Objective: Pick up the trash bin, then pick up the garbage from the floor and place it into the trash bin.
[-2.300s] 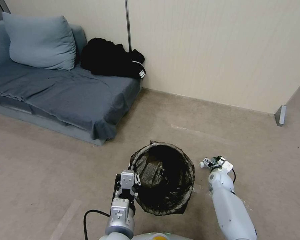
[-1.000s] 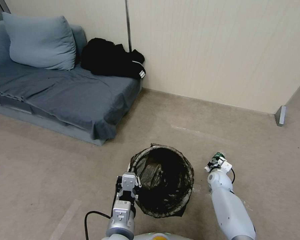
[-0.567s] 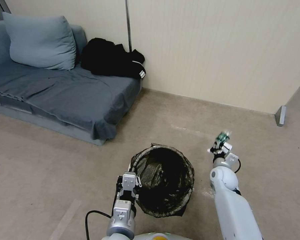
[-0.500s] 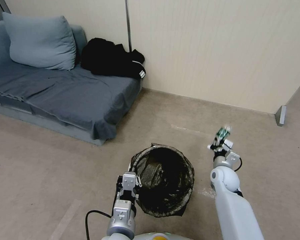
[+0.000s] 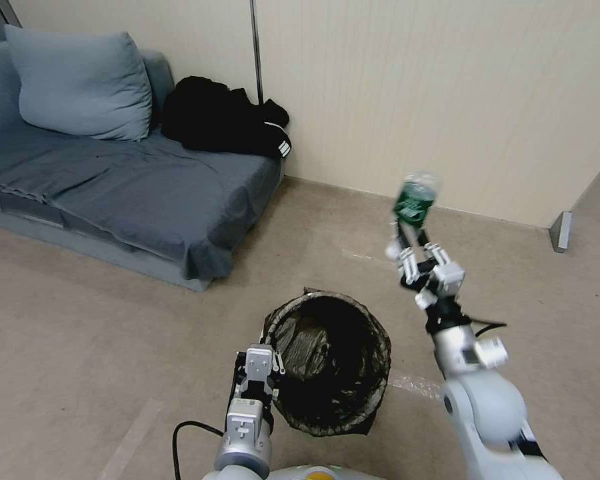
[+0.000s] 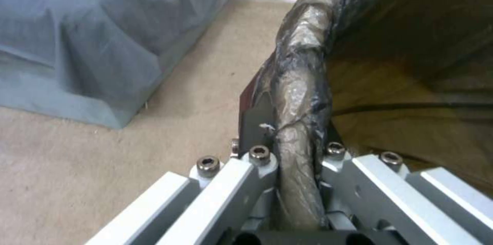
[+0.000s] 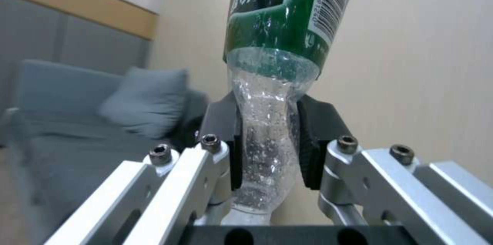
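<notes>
Bottle (image 5: 415, 197) | right claw (image 5: 413, 257) squeezing it | left claw (image 5: 265, 365) clamps bin (image 5: 327, 363) rim

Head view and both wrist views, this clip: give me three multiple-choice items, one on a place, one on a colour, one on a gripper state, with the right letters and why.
1. Where is the plastic bottle?
A. lying on the floor
B. held up in the air, right of the trash bin
C. inside the bin

2. What colour is the bottle's label?
A. green
B. red
C. yellow

3. What does the left gripper do?
A. hangs open over the sofa
B. grips a pillow
C. is shut on the bin's rim

Answers: 1 B, the right gripper holds it raised before the wall. 2 A, the right wrist view shows a green wrap with a barcode. 3 C, its fingers pinch the bag-covered rim in the left wrist view.
</notes>
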`<state>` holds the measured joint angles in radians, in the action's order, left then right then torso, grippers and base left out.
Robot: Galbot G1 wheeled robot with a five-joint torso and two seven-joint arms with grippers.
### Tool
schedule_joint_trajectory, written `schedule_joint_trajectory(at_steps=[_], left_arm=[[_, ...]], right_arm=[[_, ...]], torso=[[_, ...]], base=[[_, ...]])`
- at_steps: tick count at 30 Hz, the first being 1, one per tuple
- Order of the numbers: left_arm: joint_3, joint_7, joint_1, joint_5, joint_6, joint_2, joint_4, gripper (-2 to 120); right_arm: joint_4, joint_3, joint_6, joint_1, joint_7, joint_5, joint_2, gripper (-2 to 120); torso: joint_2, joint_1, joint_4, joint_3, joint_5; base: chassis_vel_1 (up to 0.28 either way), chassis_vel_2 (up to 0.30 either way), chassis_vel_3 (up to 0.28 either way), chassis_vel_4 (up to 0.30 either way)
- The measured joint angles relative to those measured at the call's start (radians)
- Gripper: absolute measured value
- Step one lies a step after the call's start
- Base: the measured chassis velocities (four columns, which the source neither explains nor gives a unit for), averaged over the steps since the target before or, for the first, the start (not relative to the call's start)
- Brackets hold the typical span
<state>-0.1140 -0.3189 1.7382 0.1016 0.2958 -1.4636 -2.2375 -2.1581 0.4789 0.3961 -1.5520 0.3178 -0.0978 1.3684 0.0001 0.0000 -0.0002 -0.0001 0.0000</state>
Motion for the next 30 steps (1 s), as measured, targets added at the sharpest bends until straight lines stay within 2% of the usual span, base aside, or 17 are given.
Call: schedule_joint_trajectory(at_steps=[5,10,25,27,28,29,30], left_arm=[[-0.006,0.000,-0.026,-0.018,0.011,-0.003,-0.008,0],[-0.014,0.000,-0.040,-0.027,0.018,-0.005,-0.010,0],[-0.012,0.000,-0.045,-0.031,0.020,-0.009,-0.014,0],[-0.010,0.000,-0.045,-0.030,0.020,-0.009,-0.014,0],[-0.008,0.000,-0.043,-0.030,0.020,-0.010,-0.016,0],[-0.008,0.001,-0.043,-0.030,0.020,-0.010,-0.016,0],[-0.006,0.000,-0.041,-0.028,0.020,-0.010,-0.016,0]], right_arm=[[-0.006,-0.065,0.040,-0.091,0.008,0.053,-0.034,18],[0.049,-0.118,0.076,-0.151,0.008,0.111,-0.048,18],[0.173,-0.100,0.106,-0.176,0.019,0.127,-0.025,18],[0.184,-0.100,0.110,-0.177,0.018,0.131,-0.021,22],[0.194,-0.102,0.114,-0.177,0.017,0.137,-0.018,28],[0.196,-0.102,0.115,-0.177,0.017,0.139,-0.017,28],[0.204,-0.105,0.118,-0.177,0.016,0.143,-0.015,34]], torso=[[0.000,0.000,0.0001,0.000,0.0000],[0.000,0.000,0.0002,0.000,0.0001],[0.000,0.000,0.0002,0.000,0.0000],[0.000,0.000,0.0002,0.000,0.0000],[0.000,0.000,0.0002,0.000,0.0000],[0.000,0.000,0.0002,0.000,0.0000],[0.000,0.000,0.0002,0.000,0.0000]], base=[[0.000,0.000,0.000,0.000],[0.000,0.000,0.000,0.000],[0.000,0.000,0.000,0.000],[0.000,0.000,0.000,0.000],[0.000,0.000,0.000,0.000],[0.000,0.000,0.000,0.000],[0.000,0.000,0.000,0.000]])
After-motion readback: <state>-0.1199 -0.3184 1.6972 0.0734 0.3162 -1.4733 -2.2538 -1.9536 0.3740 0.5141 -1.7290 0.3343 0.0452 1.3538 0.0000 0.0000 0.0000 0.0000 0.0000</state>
